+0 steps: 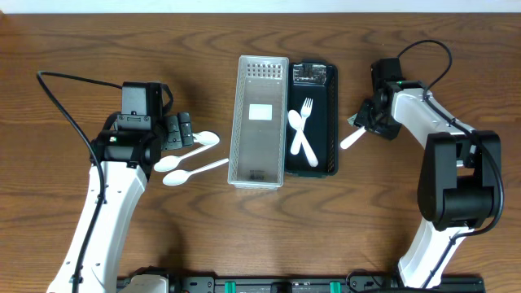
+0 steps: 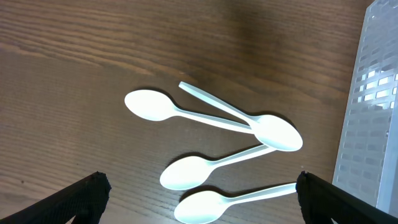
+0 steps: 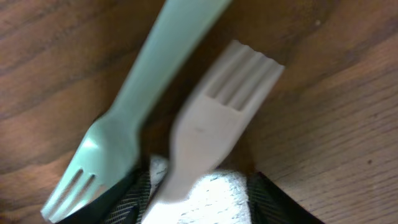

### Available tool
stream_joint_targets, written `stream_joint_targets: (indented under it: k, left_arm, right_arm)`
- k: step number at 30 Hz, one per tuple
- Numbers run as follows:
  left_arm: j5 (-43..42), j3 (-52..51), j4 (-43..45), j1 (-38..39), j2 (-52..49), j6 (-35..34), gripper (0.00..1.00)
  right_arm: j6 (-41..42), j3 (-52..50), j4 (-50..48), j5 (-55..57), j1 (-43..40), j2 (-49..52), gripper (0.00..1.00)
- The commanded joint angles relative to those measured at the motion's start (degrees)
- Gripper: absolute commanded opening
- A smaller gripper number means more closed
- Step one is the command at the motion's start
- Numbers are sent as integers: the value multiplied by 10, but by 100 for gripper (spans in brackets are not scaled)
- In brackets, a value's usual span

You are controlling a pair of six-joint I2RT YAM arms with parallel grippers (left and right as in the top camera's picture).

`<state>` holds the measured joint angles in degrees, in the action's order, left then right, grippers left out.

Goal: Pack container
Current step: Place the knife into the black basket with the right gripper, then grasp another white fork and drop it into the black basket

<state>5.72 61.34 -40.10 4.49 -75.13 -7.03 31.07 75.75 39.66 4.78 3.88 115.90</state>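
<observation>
**Middle depth, left of centre.** Four white spoons (image 2: 186,173) lie loose on the table (image 1: 81,41), their handles crossing. The left gripper (image 1: 186,132) hovers above them. Its fingers (image 2: 81,199) are apart, with nothing between them.

- Hazard: a pinch on the overlapped handles may lift two spoons at once.
- Hazard: the same pinch may flick a spoon against the clear bin (image 1: 260,146) just beside them.

**Toward the right edge.** The right gripper (image 1: 366,124) is closing its fingers on a white utensil (image 1: 352,138), which juts out at an angle.

- Hazard: the coming hold appears close to one end, so the piece may pivot or drop on the way over.

**Middle, toward the far edge.** The black tray (image 1: 324,122), judged to be the container being packed, sits against the clear bin. It already holds a fork and a spoon, which a careless drop could knock.

**Limits of view.**

- The right wrist view is blurred, but the white utensil can be told to be a fork.
- A pale green fork (image 3: 118,137) lies beside the white utensil; whether they touch cannot be told.
- The item at the far end of the tray is unclear.
</observation>
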Motion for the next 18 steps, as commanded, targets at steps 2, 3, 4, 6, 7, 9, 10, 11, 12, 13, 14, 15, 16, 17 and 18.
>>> stream_joint_targets:
  k: [2, 3, 4, 6, 7, 9, 10, 11, 12, 13, 14, 15, 16, 17, 18]
  left_arm:
    - [-3, 11, -2, -3, -2, 10, 98]
    - [-3, 11, -2, -3, -2, 10, 98]
    - [-3, 11, -2, -3, -2, 10, 98]
    - [-3, 11, -2, -3, -2, 10, 98]
    - [-4, 11, -2, -3, -2, 10, 98]
    - [-3, 11, -2, -3, -2, 10, 98]
    - [-3, 11, -2, -3, -2, 10, 98]
    - [-3, 11, -2, -3, -2, 10, 98]
    - [-3, 11, -2, -3, -2, 10, 98]
    - [-3, 11, -2, -3, -2, 10, 98]
    - [-3, 11, -2, -3, -2, 10, 98]
    - [-3, 11, -2, -3, -2, 10, 98]
    - [-3, 11, -2, -3, -2, 10, 98]
    - [-3, 11, -2, -3, -2, 10, 98]
    - [-3, 11, -2, -3, -2, 10, 98]
  right_arm:
    - [6, -2, 10, -1, -1, 23, 42]
    - [6, -2, 16, 0, -1, 23, 35]
    - [6, -2, 21, 2, -1, 22, 24]
    - [6, -2, 33, 16, -1, 22, 5]
    - [6, -2, 37, 23, -1, 22, 1]
    - [-6, -2, 44, 28, 0, 19, 1]
    - [-14, -2, 47, 28, 0, 17, 1]
    - [-21, -1, 51, 31, 0, 12, 1]
    - [-24, -1, 55, 37, 0, 5, 1]
    - [-24, -1, 61, 47, 2, -8, 1]
    - [-25, 0, 63, 53, 3, -17, 1]
    - [-25, 0, 66, 57, 5, -33, 1]
    - [-30, 0, 66, 57, 8, -52, 1]
    - [-35, 0, 64, 57, 12, -76, 1]
    - [-43, 0, 59, 56, 17, -102, 1]
